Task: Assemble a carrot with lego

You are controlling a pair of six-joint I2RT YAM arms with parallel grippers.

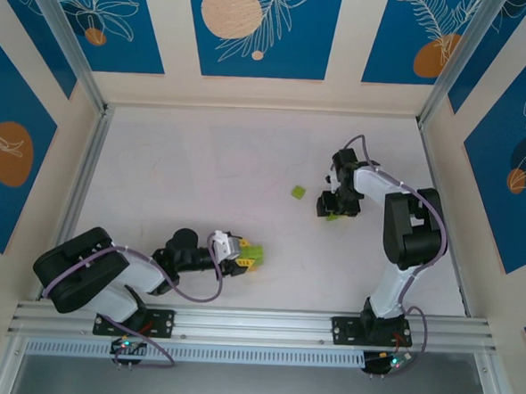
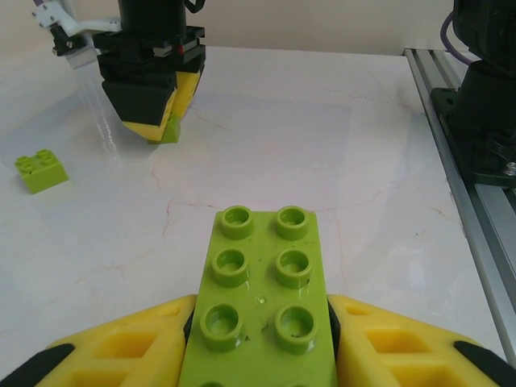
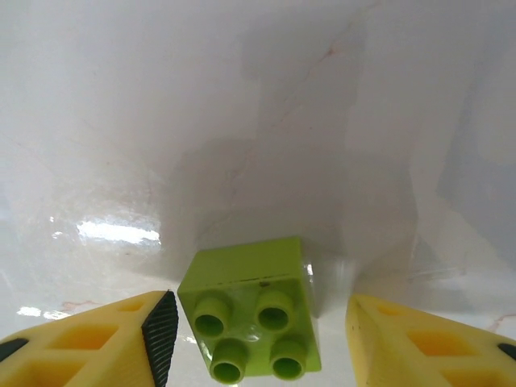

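Left gripper [image 2: 260, 343]: jaws clenched on long brick [image 2: 258, 274]; right gripper [image 3: 260, 322]: released astride square brick [image 3: 246, 282] (probably light, stiff; pinch flat sides)

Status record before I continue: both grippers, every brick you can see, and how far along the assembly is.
left gripper: shut on the long green brick, fingers against both long sides
right gripper: open, straddling the square green brick, studs toward the camera; gap on one side
loose green brick: alone on the table, nearer the right gripper
assembly: the three green bricks lie apart, none joined
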